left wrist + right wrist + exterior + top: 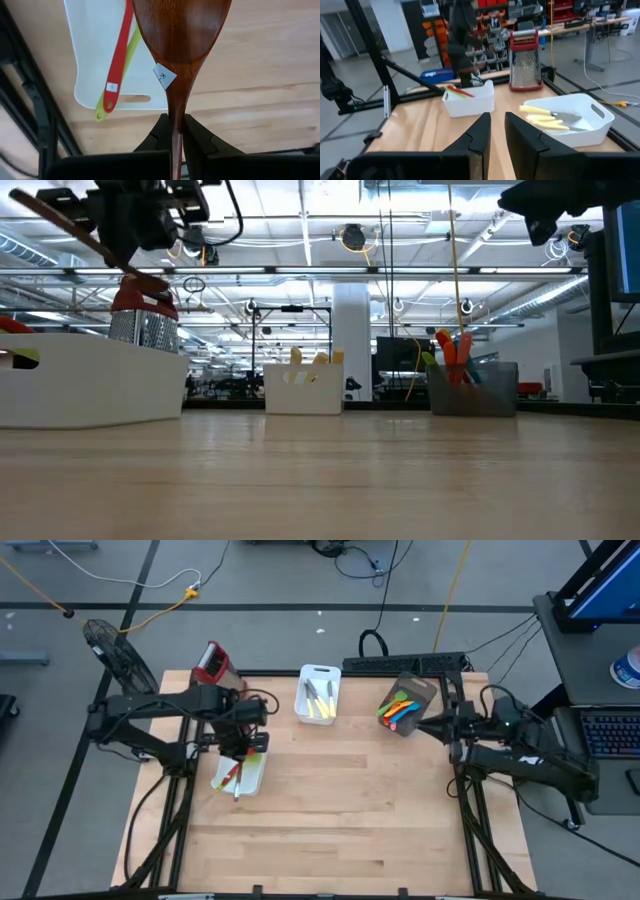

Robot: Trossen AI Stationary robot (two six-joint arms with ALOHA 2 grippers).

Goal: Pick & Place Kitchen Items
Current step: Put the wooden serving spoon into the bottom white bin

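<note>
- A metal grater [210, 662] stands behind the white bin [256, 775], which holds a red spoon [118, 62] and a green one [121, 75].
- The left tool [176, 131] is closed on the wooden spoon [181, 45], above this bin.
- The right tool [497, 131] hangs beside the grey bin [412, 692] of utensils, fingers a little apart, holding nothing.

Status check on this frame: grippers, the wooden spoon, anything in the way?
Left gripper shut on wooden spoon, above white tray holding red and green utensils. Right gripper idle near grey bin, holding nothing. No obstruction seen.

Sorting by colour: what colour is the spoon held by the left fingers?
Dark brown wood; the spoon shows best in the left wrist view.
</note>
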